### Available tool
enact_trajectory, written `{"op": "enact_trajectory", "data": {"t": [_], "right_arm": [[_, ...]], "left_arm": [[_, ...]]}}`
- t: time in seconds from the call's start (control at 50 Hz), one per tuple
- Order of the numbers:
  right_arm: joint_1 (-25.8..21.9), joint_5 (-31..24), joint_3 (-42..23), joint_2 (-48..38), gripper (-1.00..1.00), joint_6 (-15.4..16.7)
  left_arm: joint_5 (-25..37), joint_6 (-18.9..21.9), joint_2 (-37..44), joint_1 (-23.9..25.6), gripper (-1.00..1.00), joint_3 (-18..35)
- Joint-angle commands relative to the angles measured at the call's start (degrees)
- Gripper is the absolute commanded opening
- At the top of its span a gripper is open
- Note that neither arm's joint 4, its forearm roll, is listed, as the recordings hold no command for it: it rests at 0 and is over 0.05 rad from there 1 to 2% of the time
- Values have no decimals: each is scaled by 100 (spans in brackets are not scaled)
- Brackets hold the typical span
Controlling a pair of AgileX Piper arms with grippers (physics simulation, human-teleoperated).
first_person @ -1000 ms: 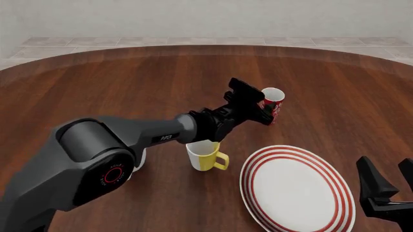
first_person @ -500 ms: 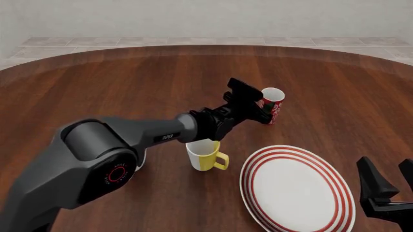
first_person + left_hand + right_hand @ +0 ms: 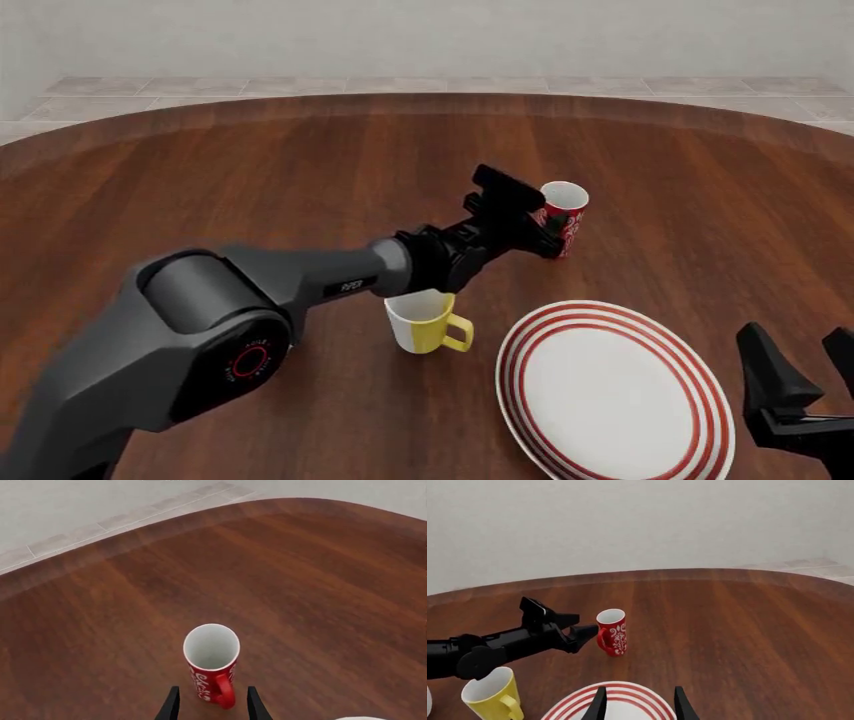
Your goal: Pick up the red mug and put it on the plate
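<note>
Red mug (image 3: 563, 217) stands upright on the table (image 3: 240, 190), beyond the plate (image 3: 614, 390) and apart from it. Left end effector (image 3: 545, 238) is open, fingers either side of the mug's handle, not closed on it. Right end effector (image 3: 801, 375) is open w/ nothing held, near the plate's right rim. Yellow mug (image 3: 424, 320) sits left of the plate.

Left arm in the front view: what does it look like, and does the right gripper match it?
The left arm is dark grey with rounded joint housings, a red ring marking on the nearest joint and small white lettering on the forearm. Its wrist and left gripper are black and angular. The right gripper is black too, with two flat tapered fingers. No cables show.
</note>
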State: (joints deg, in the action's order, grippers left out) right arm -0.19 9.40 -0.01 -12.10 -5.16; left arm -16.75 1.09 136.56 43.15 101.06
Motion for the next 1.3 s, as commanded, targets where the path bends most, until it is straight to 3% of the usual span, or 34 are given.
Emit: {"op": "enact_trajectory", "data": {"t": [0.02,1.3], "right_arm": [[6,-32,0,30,100,-9],[7,132,-4,-158,100,-61]], "left_arm": [[-9,-12,36,32,100,39],[99,-72,702,129,100,560]]}}
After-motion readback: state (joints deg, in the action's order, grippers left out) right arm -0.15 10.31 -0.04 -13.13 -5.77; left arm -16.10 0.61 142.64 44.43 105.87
